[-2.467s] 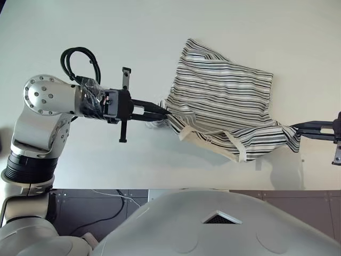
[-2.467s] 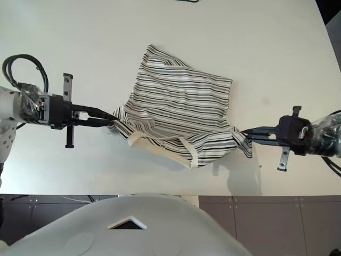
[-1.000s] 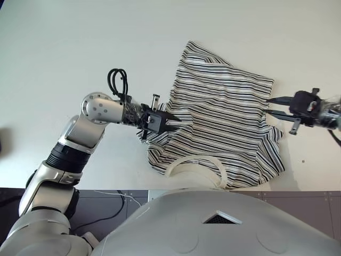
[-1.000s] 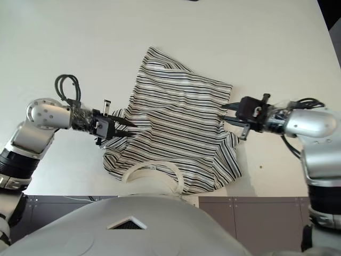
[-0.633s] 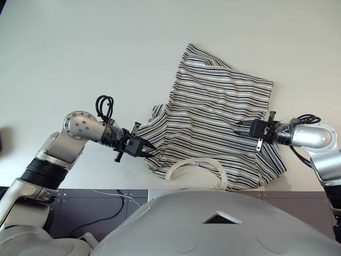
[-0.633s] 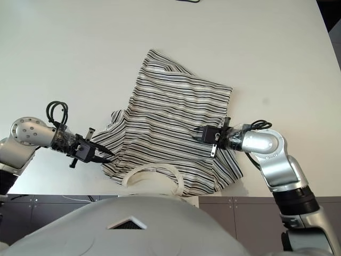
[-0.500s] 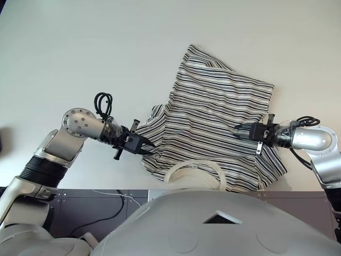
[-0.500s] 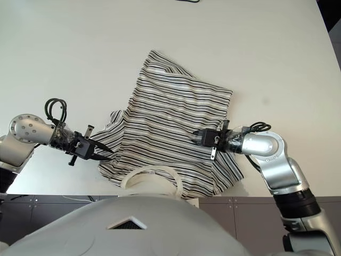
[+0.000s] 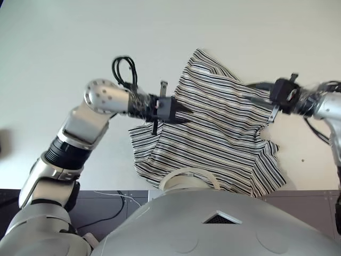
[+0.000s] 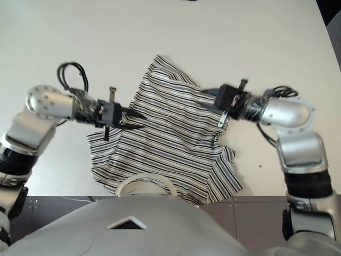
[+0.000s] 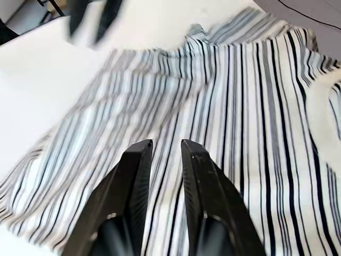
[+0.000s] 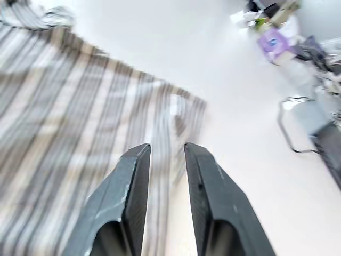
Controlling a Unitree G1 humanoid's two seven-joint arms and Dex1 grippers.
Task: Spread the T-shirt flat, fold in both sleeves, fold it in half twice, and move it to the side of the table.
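White table (image 9: 64, 42) seen from above, with a black-and-white striped T-shirt (image 9: 218, 128) just right of centre. Lies rumpled rather than flat, one corner pointing toward the upper middle of the frame and the cream neckband (image 9: 189, 175) curling at the bottom edge. Cloth mostly flat along the left side but bunched at the lower right.

Left gripper (image 11: 166, 145) at mid-frame, on an arm bent in from the left, poised over the shirt's left edge. Fingers only a narrow slit apart and holding nothing; striped cloth visible through the gap. Probably set there to get at the left side.

Right gripper (image 12: 167, 146) at the upper right, over the shirt's right edge, with bare table just beyond. Same narrow gap, likewise empty.

Looks like the spreading step, and well short of done: both sleeves laid out but no fold made, shirt not yet at the table's side. Both grippers free and on opposite edges — likely so as to take a hold on each side and draw the cloth taut between them. Some risk, with fabric this thin and layered, of pinching two layers at once and dragging a fold along instead of opening it.
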